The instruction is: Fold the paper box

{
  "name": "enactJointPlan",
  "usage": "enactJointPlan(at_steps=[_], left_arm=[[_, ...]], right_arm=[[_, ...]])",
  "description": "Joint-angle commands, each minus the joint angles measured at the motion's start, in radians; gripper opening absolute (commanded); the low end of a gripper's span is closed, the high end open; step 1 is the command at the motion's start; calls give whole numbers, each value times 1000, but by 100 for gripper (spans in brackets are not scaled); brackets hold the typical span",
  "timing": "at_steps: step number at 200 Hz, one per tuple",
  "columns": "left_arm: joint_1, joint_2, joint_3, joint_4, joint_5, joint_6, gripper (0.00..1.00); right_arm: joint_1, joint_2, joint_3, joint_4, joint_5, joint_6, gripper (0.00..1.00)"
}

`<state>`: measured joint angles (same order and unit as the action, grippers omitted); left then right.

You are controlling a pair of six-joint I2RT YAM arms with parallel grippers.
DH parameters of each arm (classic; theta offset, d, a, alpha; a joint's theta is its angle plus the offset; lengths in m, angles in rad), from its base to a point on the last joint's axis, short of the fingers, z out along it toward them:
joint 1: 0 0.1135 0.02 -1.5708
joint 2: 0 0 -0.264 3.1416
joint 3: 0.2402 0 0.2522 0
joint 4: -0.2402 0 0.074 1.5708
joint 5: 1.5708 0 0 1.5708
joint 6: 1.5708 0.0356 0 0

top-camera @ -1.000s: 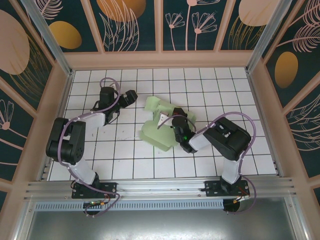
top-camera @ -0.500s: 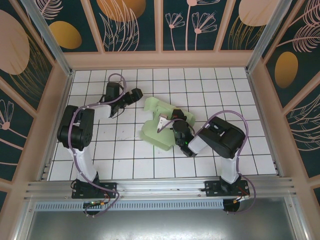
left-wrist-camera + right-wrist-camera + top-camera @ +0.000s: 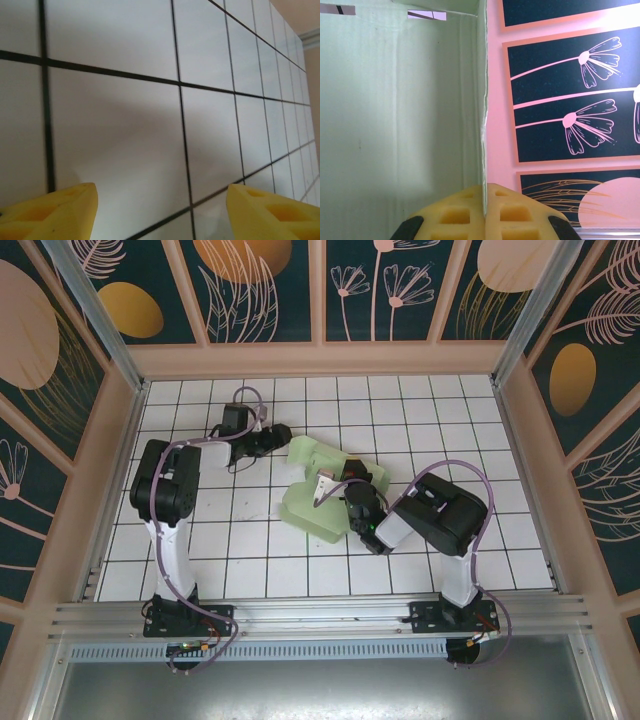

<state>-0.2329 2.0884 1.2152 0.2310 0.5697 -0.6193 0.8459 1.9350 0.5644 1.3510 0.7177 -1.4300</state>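
Note:
The paper box (image 3: 318, 502), a pale mint-green card piece with raised flaps, lies on the white tiles in the middle of the top view. My right gripper (image 3: 353, 489) is shut on one of its upright walls. In the right wrist view the yellow fingertips (image 3: 455, 215) pinch the thin card edge, with my right gripper (image 3: 484, 201) closed flat against the paper box (image 3: 395, 125). My left gripper (image 3: 282, 438) lies low, just left of the box's far flap. In the left wrist view my left gripper (image 3: 160, 215) stands open over bare tiles with nothing between its fingers.
Pink wooden walls (image 3: 320, 358) with dark flower panels enclose the tiled floor (image 3: 250, 560). An aluminium rail (image 3: 320, 618) runs along the near edge by the arm bases. Open tiles lie left of and in front of the box.
My left arm has swung right, bringing its gripper close to the box's far flap, and its jaws have narrowed somewhat. The right gripper has shifted slightly and keeps its hold on the box wall.

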Motion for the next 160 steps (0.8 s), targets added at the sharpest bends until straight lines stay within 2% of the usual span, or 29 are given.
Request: enactJointPlan(at_steps=[1,34,66,116,160], left_arm=[[-10,-33,-17,-10,81,48,69],[-21,-116,-147,150,151,43,71],[-29,-131,-221,277,175,24,71],[-31,-200,-395,595,157,-25,69],[-61,-183,-384,576,179,44,69]], right_arm=[[6,10,-4,17,20,47,0],[1,11,-1,-3,19,69,0],[-1,13,9,-13,17,80,0],[-4,14,12,-31,20,95,0],[-5,15,14,-21,17,87,0]])
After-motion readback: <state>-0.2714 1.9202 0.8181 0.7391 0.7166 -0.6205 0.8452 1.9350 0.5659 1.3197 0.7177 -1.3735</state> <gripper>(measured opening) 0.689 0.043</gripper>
